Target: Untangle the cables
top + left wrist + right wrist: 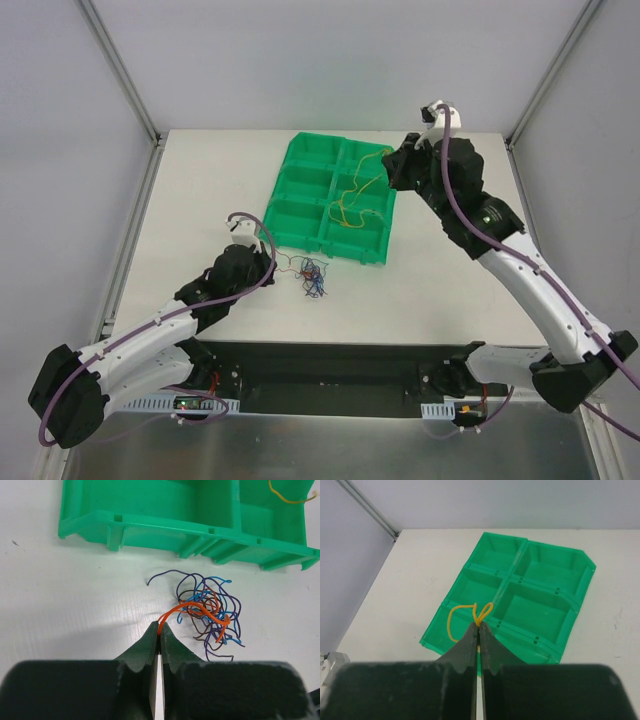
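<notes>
The matte white table (pixel 450 290) is carrying everything. The right arm (pixel 530 280) is reaching far and bending over the ribbed green plastic bin (pixel 310 205). The left arm (pixel 150 340) is stretching low toward the centre. From above, both wrists are hiding their fingertips. The right gripper (pixel 479 627) is pinching a thin yellow cable (pixel 451 622) that is looping over the right-hand compartments. The left gripper (pixel 160 630) is pinching an orange cable (pixel 200 611) leading from the tangle (pixel 212 617), which is lying just near of the bin with its strands hard to separate.

One six-compartment green bin (pixel 150 525), one cable tangle (pixel 210 612), two arms (pixel 140 345) (pixel 540 290)
</notes>
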Robot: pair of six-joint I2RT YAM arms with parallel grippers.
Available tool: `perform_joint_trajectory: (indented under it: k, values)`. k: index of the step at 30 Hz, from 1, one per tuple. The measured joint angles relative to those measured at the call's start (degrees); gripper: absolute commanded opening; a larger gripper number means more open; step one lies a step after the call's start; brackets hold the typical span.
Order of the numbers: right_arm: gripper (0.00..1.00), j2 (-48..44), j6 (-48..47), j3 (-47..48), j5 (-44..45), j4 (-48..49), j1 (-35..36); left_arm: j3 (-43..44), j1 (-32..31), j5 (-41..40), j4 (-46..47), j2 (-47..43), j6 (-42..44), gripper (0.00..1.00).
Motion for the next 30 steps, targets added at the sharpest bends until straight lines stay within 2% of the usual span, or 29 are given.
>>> perform_joint_trajectory:
  k: [6,19,23,30]
  values:
    - [0.01,6.49,3.17,-0.68,-6.71,0.24,-2.51,0.0,0.0,1.95,-0.22,0.0,-1.05,0.0]
    - [0.01,16.61,5.62,-9.16,-14.03,0.92,-4.07,0.33,0.0,7.08,-0.26,0.0,-1.09,0.0]
    - [0.01,20.41,4.9,-8.61,-13.14,0.26,-4.07,0.52,0.0,8.55,-0.26,-0.15,-1.09,0.0]
    - [0.01,25.53,-0.28,-5.7,-5.27,-2.51,-3.74,0.52,0.0,10.82,-0.68,-1.97,-1.14,0.0]
